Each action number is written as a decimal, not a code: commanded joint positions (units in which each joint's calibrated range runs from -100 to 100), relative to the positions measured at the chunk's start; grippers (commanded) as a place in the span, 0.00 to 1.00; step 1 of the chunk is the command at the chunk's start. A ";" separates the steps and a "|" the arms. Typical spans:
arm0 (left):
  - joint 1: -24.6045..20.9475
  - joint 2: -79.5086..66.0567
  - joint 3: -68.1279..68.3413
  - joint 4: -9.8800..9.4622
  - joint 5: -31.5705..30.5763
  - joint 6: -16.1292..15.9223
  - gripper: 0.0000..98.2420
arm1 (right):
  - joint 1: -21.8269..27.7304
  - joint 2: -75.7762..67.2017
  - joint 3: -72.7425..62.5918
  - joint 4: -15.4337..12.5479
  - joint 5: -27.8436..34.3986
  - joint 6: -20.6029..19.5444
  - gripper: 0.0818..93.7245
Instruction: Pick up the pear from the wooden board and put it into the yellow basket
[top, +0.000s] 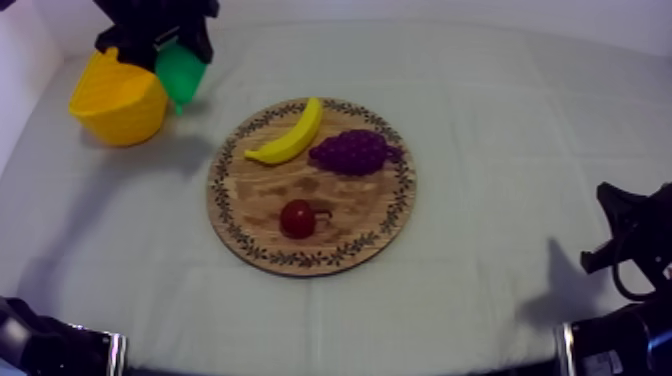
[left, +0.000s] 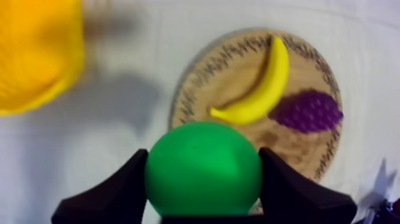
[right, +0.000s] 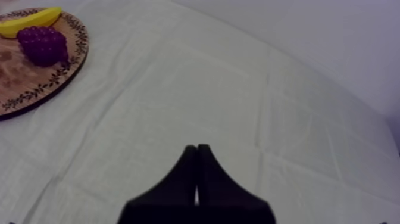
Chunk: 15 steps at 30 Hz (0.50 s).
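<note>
My left gripper (top: 182, 62) is shut on the green pear (top: 181, 75), holding it in the air just right of the yellow basket (top: 118, 97) at the table's far left. Seen from the left wrist, the pear (left: 203, 168) sits between my two black fingers (left: 122, 187), with the basket (left: 36, 53) off to one side and the wooden board (left: 300, 140) beyond. The round wooden board (top: 232, 195) carries a banana (top: 290, 134), a bunch of grapes (top: 352, 152) and a small red fruit (top: 297, 218). My right gripper (right: 197, 156) is shut on nothing, over bare cloth.
My right arm (top: 630, 250) rests low at the table's right edge. From the right wrist, the board's rim (right: 71, 65) with the grapes (right: 41, 44) and the banana (right: 27, 22) lies well away from the fingers. Bare cloth spreads between the board and the right arm.
</note>
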 joint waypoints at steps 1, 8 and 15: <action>-2.96 1.20 -3.98 -1.22 0.65 -1.85 0.48 | 0.01 -0.03 -0.02 -0.02 -0.01 0.02 0.00; -9.80 6.66 -12.96 -2.37 1.88 -5.55 0.48 | 0.01 -0.03 -0.02 -0.02 -0.01 0.02 0.00; -15.06 12.31 -20.77 -2.44 2.05 -7.91 0.49 | 0.01 -0.03 -0.02 -0.02 -0.01 0.02 0.00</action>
